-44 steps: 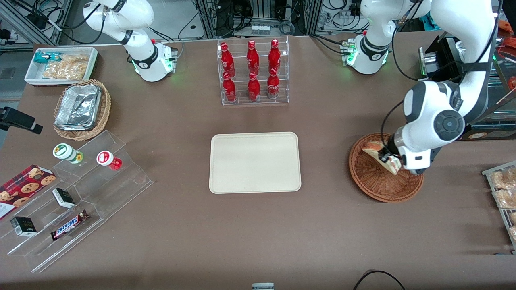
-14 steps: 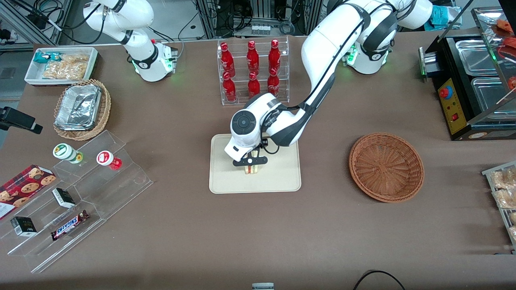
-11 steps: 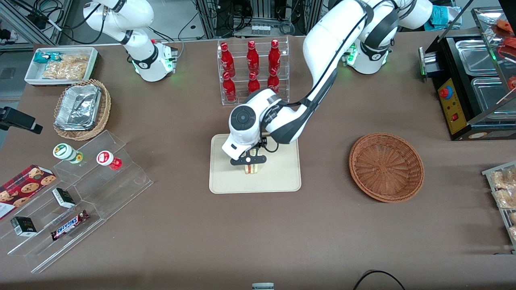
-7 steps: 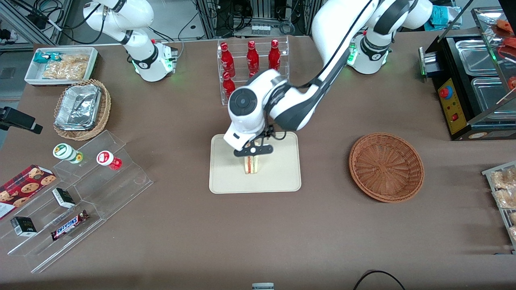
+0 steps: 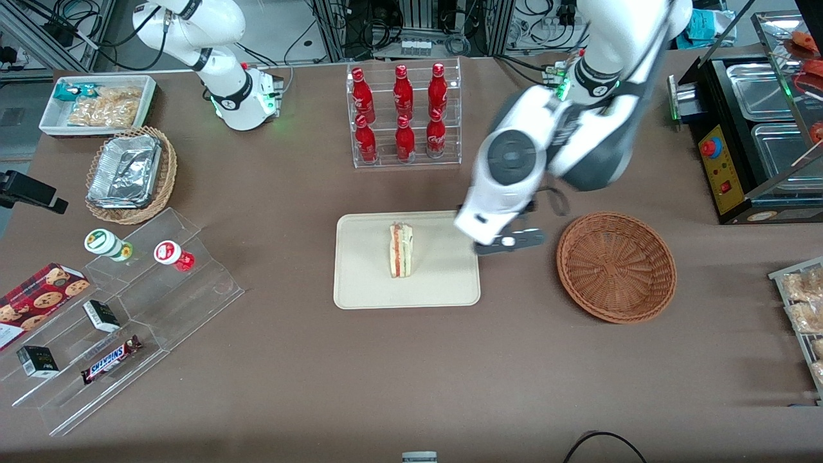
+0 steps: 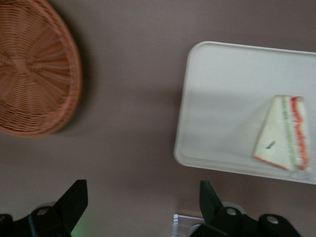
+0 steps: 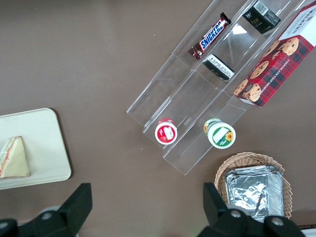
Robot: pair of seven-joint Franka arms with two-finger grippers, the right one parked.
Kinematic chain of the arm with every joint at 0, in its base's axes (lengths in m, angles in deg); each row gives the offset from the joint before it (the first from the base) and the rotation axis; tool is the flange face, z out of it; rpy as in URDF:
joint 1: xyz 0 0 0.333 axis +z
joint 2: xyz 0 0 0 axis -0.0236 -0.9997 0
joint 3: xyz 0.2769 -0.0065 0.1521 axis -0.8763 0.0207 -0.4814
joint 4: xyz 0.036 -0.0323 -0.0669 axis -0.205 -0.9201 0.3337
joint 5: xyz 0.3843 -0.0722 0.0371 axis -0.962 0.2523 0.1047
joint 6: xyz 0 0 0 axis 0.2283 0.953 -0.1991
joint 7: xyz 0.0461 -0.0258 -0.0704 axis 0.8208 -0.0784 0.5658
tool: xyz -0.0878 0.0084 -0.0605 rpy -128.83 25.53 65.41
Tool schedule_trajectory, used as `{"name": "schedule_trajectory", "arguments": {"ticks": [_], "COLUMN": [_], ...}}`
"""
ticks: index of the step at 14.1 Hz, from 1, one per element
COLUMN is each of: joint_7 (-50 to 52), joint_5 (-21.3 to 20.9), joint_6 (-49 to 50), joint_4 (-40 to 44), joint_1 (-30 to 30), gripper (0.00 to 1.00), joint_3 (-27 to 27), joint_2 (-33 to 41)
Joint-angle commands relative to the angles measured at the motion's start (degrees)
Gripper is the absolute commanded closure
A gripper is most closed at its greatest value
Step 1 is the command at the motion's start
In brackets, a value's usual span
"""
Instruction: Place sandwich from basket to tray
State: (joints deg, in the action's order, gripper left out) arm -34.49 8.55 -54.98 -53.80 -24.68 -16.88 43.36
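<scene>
The sandwich (image 5: 400, 251) stands on its edge on the cream tray (image 5: 366, 286), its red and green filling facing up. It also shows in the left wrist view (image 6: 281, 136) on the tray (image 6: 222, 94), and in the right wrist view (image 7: 14, 158). The reddish-brown basket (image 5: 616, 267) is empty and sits toward the working arm's end of the table; it also shows in the left wrist view (image 6: 34, 74). My left gripper (image 5: 508, 243) hangs open and empty above the bare table between tray and basket, fingers spread wide in the left wrist view (image 6: 142, 196).
A clear rack of red bottles (image 5: 404, 116) stands farther from the camera than the tray. A tan basket of foil trays (image 5: 130, 173), a white snack bin (image 5: 96, 103) and a clear stepped stand (image 5: 128, 308) lie toward the parked arm's end. A black machine (image 5: 746, 128) stands at the working arm's end.
The gripper carried the sandwich from the basket to the tray, let it go, rose and swung off toward the basket. The sandwich stays on the tray.
</scene>
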Motion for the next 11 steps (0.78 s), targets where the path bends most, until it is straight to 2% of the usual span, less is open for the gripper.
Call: {"name": "schedule_trajectory", "arguments": {"ticks": [1, 5, 8, 9, 11], "joint_7": [-9.82, -18.53, -21.18, -21.27, -22.93], "joint_5": [1.09, -0.66, -6.19, -6.38, -6.38], "joint_6": [1.36, 7.17, 9.28, 9.81, 11.3], "joint_4": [-10.0, -10.1, -10.1, -10.01, -8.18], "joint_1": [6.49, 13.7, 17.22, 20.46, 28.36], "gripper": [0.0, 0.0, 0.0, 0.0, 0.0], "joint_3": [0.39, 0.3, 0.56, 1.96, 8.8], "joint_2": [9.58, 14.33, 17.32, 18.55, 19.0]}}
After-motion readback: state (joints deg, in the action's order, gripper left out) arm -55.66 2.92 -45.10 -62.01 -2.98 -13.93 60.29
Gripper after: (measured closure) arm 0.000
